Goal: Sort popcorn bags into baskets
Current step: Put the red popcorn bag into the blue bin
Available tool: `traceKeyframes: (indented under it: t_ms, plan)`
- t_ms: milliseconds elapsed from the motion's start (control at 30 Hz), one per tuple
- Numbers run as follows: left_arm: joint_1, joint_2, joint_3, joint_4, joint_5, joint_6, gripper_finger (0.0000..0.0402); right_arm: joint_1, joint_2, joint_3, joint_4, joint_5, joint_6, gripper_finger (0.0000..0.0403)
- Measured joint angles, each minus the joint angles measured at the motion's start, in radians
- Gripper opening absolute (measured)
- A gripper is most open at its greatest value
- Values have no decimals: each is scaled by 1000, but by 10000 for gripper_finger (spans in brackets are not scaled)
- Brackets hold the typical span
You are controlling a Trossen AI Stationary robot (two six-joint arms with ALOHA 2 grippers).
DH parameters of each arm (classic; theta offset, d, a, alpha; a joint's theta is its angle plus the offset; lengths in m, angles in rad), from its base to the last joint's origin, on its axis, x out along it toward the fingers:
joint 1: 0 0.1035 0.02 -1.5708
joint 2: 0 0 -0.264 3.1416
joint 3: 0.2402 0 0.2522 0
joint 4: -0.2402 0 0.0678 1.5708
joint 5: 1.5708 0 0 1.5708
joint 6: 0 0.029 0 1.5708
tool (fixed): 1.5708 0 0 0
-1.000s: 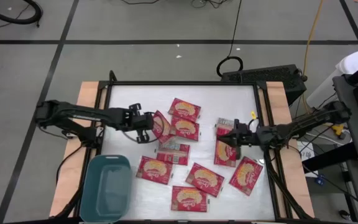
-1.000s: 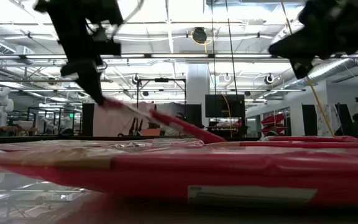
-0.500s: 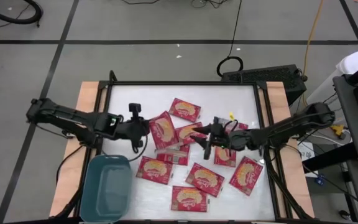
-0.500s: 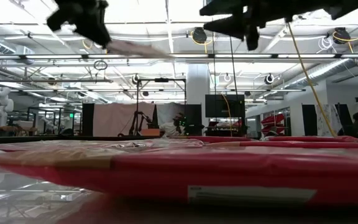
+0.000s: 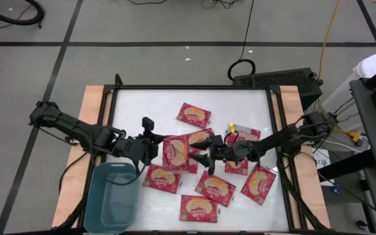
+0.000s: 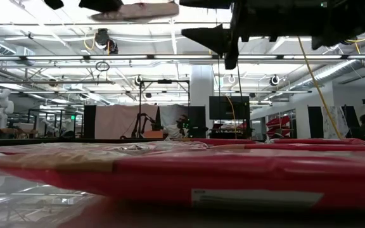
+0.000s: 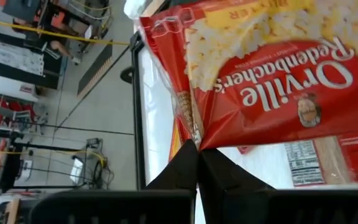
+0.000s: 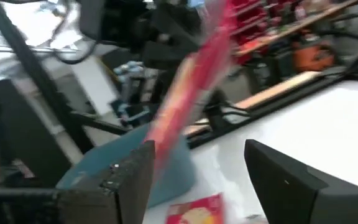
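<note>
Left gripper (image 5: 154,147) was clamped on a popcorn bag (image 5: 175,152), lifted over mid-table. Right gripper (image 5: 204,155) stood wide with nothing in it, just beside the bag's far edge. The basket (image 5: 111,197) lay nearer the left arm, at the near-left corner.

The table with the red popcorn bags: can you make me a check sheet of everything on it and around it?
Surface: white table, wood strips along both sides.
Job's things: loose popcorn bags across the middle and near side; one held bag lifted above them; teal basket at the near left corner, nothing seen inside.
Clutter: nothing seen.
Grippers: left gripper jaws shut on the held bag; right gripper jaws open, right beside that bag.
Cables: black cable and yellow cable on the floor behind the table.
Surroundings: grey floor with dark lines, big workshop room beyond.
</note>
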Motion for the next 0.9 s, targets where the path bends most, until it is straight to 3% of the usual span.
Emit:
traceKeyframes:
  t_ms: [133,533,900]
  plan:
    - [7,17,0,-5,0,2,1,0,44,0,70,-9,36,233]
    - [6,15,0,38,4,7,3,0,112,54,66,-28,34,184]
    - [8,15,0,75,3,-27,9,-2,112,72,59,-31,-61,62]
